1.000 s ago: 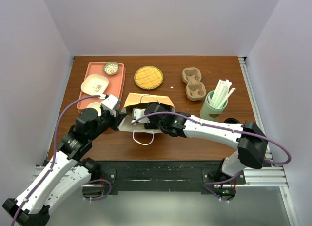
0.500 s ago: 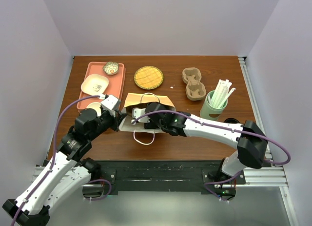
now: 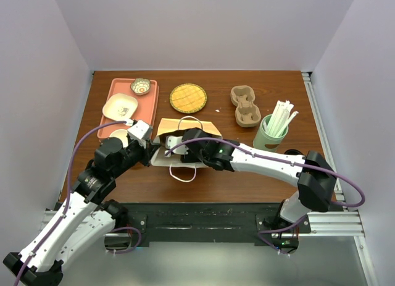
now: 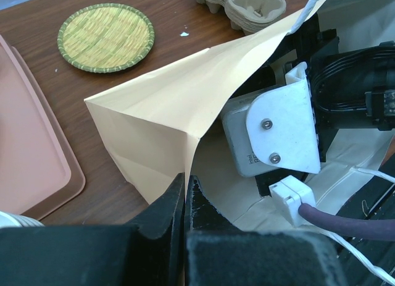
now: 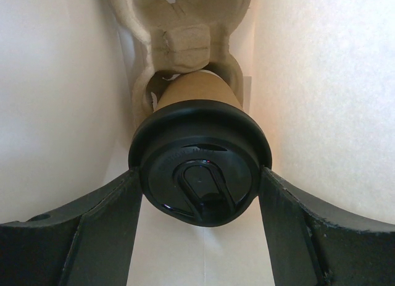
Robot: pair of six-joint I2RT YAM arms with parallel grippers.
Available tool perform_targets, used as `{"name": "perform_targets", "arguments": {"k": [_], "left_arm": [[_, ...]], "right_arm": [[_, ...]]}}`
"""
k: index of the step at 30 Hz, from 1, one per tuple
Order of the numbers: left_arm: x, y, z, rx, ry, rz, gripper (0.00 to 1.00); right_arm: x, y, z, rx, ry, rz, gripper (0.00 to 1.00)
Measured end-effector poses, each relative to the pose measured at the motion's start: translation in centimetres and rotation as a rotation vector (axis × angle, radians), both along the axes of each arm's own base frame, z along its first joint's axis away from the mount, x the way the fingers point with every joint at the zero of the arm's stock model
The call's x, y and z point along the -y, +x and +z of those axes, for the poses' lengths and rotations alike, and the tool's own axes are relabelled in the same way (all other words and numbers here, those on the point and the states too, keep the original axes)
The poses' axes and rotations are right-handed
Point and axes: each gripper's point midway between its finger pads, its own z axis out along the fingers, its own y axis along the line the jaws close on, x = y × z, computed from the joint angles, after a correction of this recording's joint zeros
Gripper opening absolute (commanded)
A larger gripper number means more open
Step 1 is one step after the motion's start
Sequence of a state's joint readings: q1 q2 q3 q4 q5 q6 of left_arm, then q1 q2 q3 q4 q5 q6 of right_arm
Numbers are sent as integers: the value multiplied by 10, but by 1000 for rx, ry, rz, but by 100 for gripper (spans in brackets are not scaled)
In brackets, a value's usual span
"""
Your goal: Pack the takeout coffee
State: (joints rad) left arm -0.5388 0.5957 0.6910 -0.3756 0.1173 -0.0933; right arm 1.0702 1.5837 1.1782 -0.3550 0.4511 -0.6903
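Observation:
A tan paper bag point(image 3: 185, 126) lies on its side on the table with its mouth toward the arms. My left gripper point(image 4: 186, 193) is shut on the bag's upper edge point(image 4: 166, 107) and holds the mouth up. My right gripper point(image 5: 199, 175) is inside the bag. Its fingers press both sides of the black lid of the takeout coffee point(image 5: 200, 147). The cup's tan base sits in a well of a cardboard carrier point(image 5: 182, 39) deep in the bag. In the top view the bag hides the cup, and only the right wrist point(image 3: 176, 145) shows at the mouth.
A pink tray point(image 3: 152, 104) with small bowls point(image 3: 120, 105) lies at the back left. A woven coaster point(image 3: 187, 97) is behind the bag. A second cardboard carrier point(image 3: 245, 105) and a pale-green cup of straws point(image 3: 271, 133) stand at the right.
My right wrist has hardly moved. The left arm and the bag have stayed in place.

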Motion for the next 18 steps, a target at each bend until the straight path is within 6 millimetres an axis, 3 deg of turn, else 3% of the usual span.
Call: {"name": "perform_targets", "arguments": {"k": [18], "left_arm": [[1, -2, -6, -11, 4, -9, 0]], "right_arm": [[0, -1, 1, -19, 5, 3, 34]]}}
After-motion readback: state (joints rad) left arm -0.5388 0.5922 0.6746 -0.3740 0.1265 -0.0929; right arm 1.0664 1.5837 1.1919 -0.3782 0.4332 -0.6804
